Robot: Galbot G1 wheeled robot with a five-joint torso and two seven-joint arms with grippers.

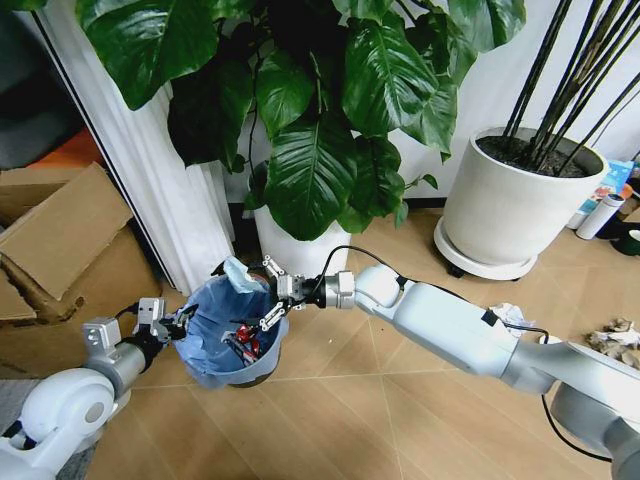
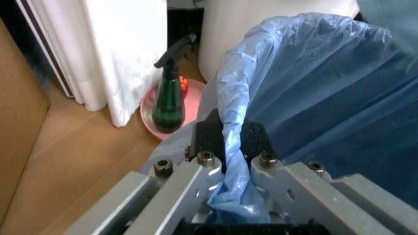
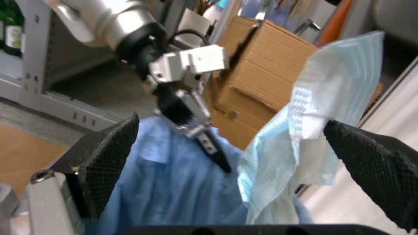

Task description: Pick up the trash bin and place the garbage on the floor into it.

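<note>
The trash bin (image 1: 215, 365), black with a light blue bag liner (image 2: 313, 98), is held off the wooden floor beside the plant. My left gripper (image 1: 172, 322) is shut on its left rim, pads (image 2: 210, 137) pinching the liner. My right gripper (image 1: 268, 293) hangs open over the bin's mouth. A pale blue-white sheet of garbage (image 3: 326, 93) dangles against one of its fingertips (image 3: 372, 156), the other finger clear of it. Red garbage (image 1: 246, 340) lies inside the bin. On the floor at right lie a white paper ball (image 1: 510, 315) and a grey-brown paper wad (image 1: 615, 338).
A large leafy plant in a white pot (image 1: 300, 250) stands right behind the bin. A second white pot (image 1: 515, 205) is at back right, with a white bottle (image 1: 600, 215) beside it. Cardboard boxes (image 1: 60, 240) and a white curtain (image 1: 160, 180) are at left. A green spray bottle (image 2: 168, 98) stands on a pink saucer.
</note>
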